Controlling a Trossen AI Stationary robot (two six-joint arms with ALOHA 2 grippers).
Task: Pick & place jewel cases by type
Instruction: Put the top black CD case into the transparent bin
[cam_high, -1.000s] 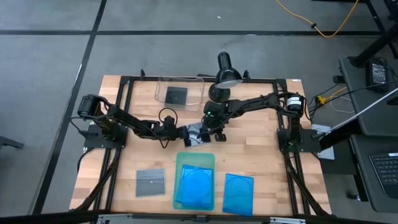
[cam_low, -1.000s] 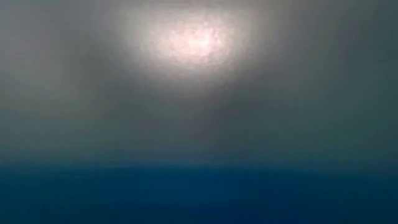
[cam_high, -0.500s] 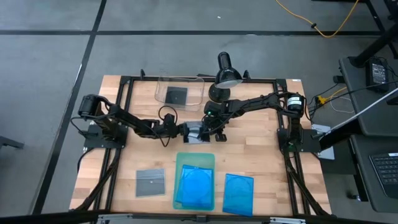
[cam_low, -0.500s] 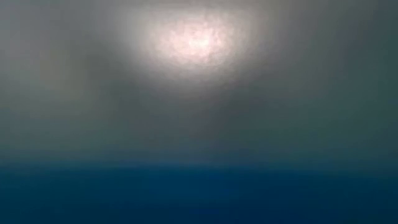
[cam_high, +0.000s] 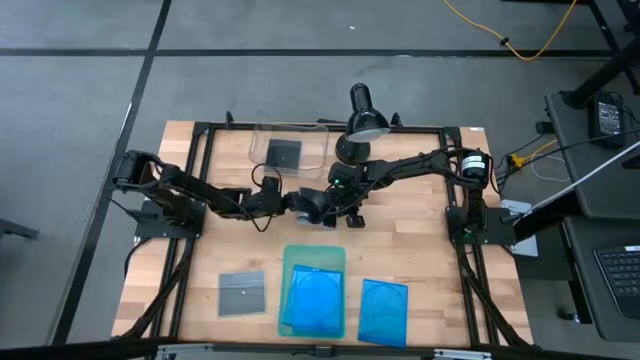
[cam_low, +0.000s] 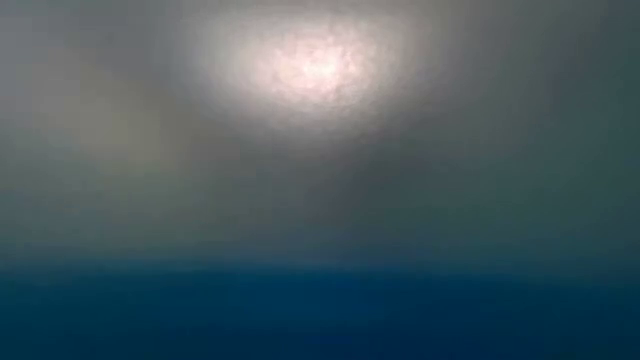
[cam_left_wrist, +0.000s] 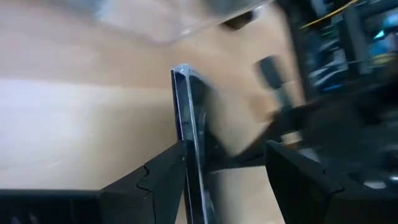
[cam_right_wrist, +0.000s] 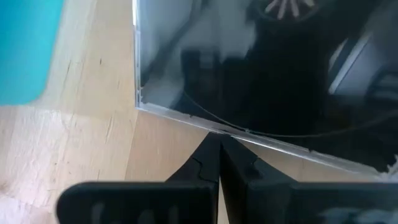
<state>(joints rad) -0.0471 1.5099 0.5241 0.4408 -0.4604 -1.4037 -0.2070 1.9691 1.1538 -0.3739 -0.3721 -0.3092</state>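
Note:
A dark jewel case (cam_left_wrist: 186, 112) stands tipped up on edge at the table's middle, between my two grippers. My left gripper (cam_high: 305, 204) comes from the left and is open, with the case between its fingers (cam_left_wrist: 227, 152). My right gripper (cam_high: 345, 208) comes from the right and is shut (cam_right_wrist: 219, 140) against the case (cam_right_wrist: 261, 74). A grey case (cam_high: 243, 293) lies near the front left. One blue case (cam_high: 312, 298) lies on the pale-green tray (cam_high: 292, 262) and another blue case (cam_high: 382, 310) lies to its right. A black case (cam_high: 284, 153) lies in the clear bin (cam_high: 262, 135). My left gripper has one finger (cam_left_wrist: 158, 177) against the case's flat face (cam_left_wrist: 184, 146), while the other finger stands well apart from it. The case stands on edge between them, seen edge-on. My right gripper touches the case's clear edge (cam_right_wrist: 217, 129) with its shut fingertips, slanting down from the table's right.
A black desk lamp (cam_high: 363, 118) stands at the table's far edge, just behind the right arm. A black frame runs round the table top. The low view shows only a grey and blue blur.
My left gripper has risen and tipped upward, drawing back slightly toward the table's left. The dark case, which lay flatter and showed its grey face from above, now stands steeper on edge. My right gripper has kept still against it.

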